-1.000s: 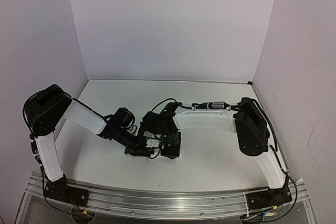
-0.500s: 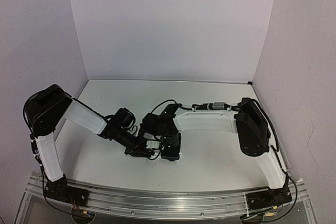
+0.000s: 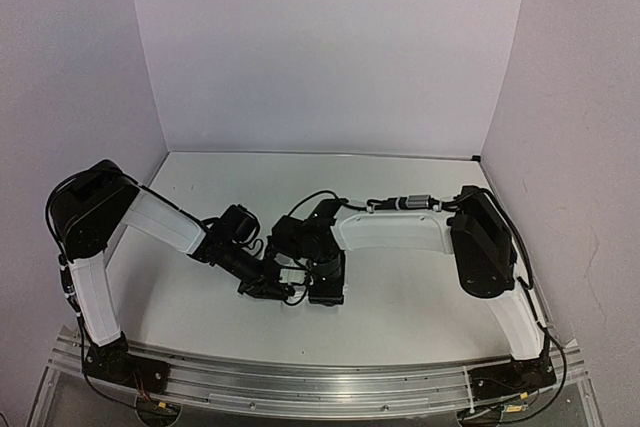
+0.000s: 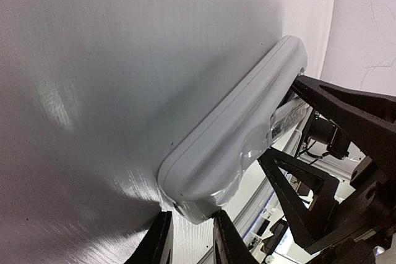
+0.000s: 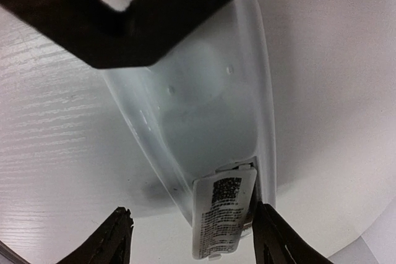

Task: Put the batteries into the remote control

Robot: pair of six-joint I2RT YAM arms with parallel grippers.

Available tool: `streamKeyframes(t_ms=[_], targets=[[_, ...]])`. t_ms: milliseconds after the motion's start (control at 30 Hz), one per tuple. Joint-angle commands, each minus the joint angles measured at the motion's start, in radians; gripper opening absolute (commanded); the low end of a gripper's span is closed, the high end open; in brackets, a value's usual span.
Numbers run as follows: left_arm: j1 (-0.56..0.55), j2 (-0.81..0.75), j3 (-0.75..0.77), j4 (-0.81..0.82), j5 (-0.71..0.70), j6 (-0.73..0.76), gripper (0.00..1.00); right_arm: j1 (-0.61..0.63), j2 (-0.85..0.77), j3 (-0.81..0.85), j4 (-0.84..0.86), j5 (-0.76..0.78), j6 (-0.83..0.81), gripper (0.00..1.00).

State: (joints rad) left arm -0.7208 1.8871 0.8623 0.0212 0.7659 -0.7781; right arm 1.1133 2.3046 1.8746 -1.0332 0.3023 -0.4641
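The small white rectangular plastic remote control (image 4: 235, 134) sat back-up low at the white bench (image 4: 93, 91), one end clenched in the left fingers (image 4: 159, 242). The right fingers (image 5: 114, 239) stood released either side of its other end. No batteries showed, and a label-printed white cover (image 5: 224, 211) lay over the recess, so loading looked finished or nearly so.

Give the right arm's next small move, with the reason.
Likely draw the right gripper back off the remote control. Its jaws stand apart either side of the labelled panel, gripping nothing, while the left gripper clamps the opposite end. No batteries are visible.
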Motion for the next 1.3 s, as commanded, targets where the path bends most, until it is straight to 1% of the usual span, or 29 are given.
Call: streamKeyframes(t_ms=[0, 300, 533, 667, 800, 1000, 1067, 1200, 1267], targets=[[-0.056, 0.042, 0.059, 0.043, -0.073, 0.003, 0.24, 0.025, -0.044, 0.023, 0.392, -0.004, -0.003, 0.64], [-0.054, 0.041, 0.071, 0.035, -0.076, 0.010, 0.24, 0.025, -0.088, 0.002, 0.405, 0.021, -0.011, 0.65], [-0.054, 0.039, 0.078, 0.028, -0.077, 0.018, 0.24, 0.026, -0.191, -0.061, 0.411, -0.124, 0.014, 0.65], [-0.054, 0.041, 0.084, 0.016, -0.077, 0.027, 0.24, 0.024, -0.266, -0.114, 0.421, -0.129, 0.047, 0.66], [-0.053, 0.035, 0.087, 0.007, -0.079, 0.035, 0.24, 0.010, -0.371, -0.194, 0.456, -0.103, 0.154, 0.66], [-0.051, 0.035, 0.091, -0.002, -0.080, 0.043, 0.25, -0.073, -0.537, -0.356, 0.537, -0.162, 0.439, 0.65], [-0.049, 0.038, 0.092, -0.008, -0.083, 0.046, 0.25, -0.090, -0.555, -0.384, 0.549, -0.126, 0.508, 0.65], [-0.043, 0.032, 0.090, -0.014, -0.085, 0.051, 0.25, -0.101, -0.588, -0.442, 0.552, -0.064, 0.590, 0.65], [-0.042, 0.030, 0.088, -0.013, -0.087, 0.051, 0.26, -0.109, -0.617, -0.490, 0.552, -0.040, 0.686, 0.65]])
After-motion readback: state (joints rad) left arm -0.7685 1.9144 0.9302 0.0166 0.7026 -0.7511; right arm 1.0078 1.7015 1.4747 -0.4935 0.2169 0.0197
